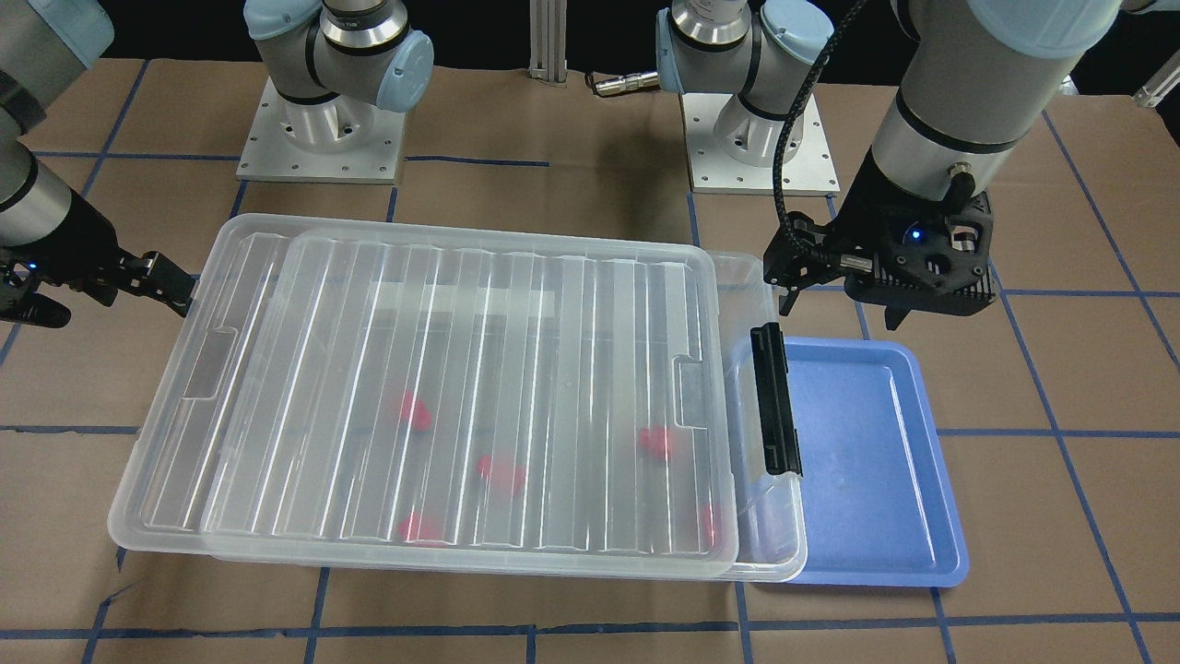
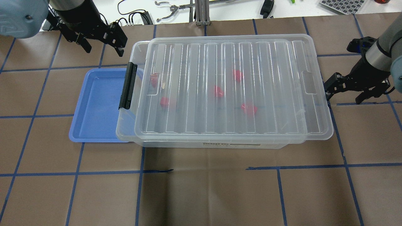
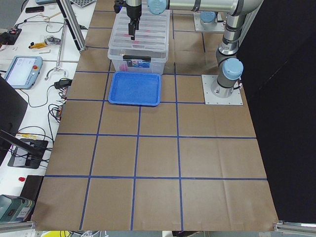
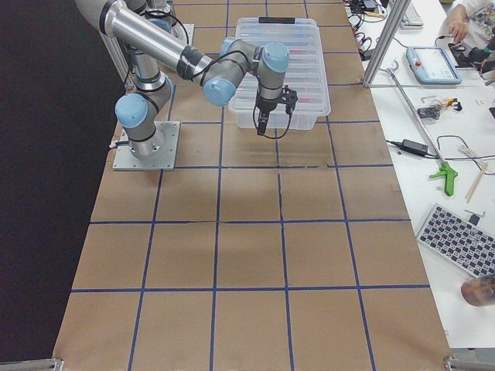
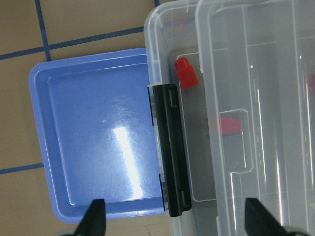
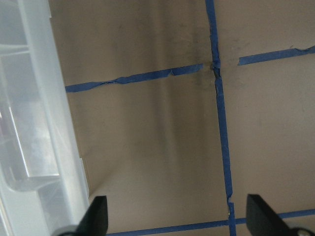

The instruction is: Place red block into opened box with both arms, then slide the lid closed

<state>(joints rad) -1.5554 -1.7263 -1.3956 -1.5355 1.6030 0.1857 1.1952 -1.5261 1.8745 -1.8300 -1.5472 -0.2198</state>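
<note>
The clear box (image 2: 220, 145) sits mid-table, its black latch bar (image 2: 127, 85) at the end on my left. The ribbed clear lid (image 2: 267, 94) lies on it, shifted toward my right and overhanging that end, so a narrow strip by the latch is uncovered. Several red blocks lie inside. One red block (image 5: 184, 71) shows in the uncovered strip and another (image 2: 218, 91) under the lid. My left gripper (image 2: 102, 47) hangs open and holds nothing, above the latch end. My right gripper (image 2: 344, 97) is open and holds nothing, close beside the lid's overhanging end.
A blue tray (image 2: 94, 103) with nothing in it lies against the box's latch end, partly under it. Both arm bases (image 1: 318, 138) stand behind the box. Brown paper with blue tape lines covers the table (image 2: 201, 188).
</note>
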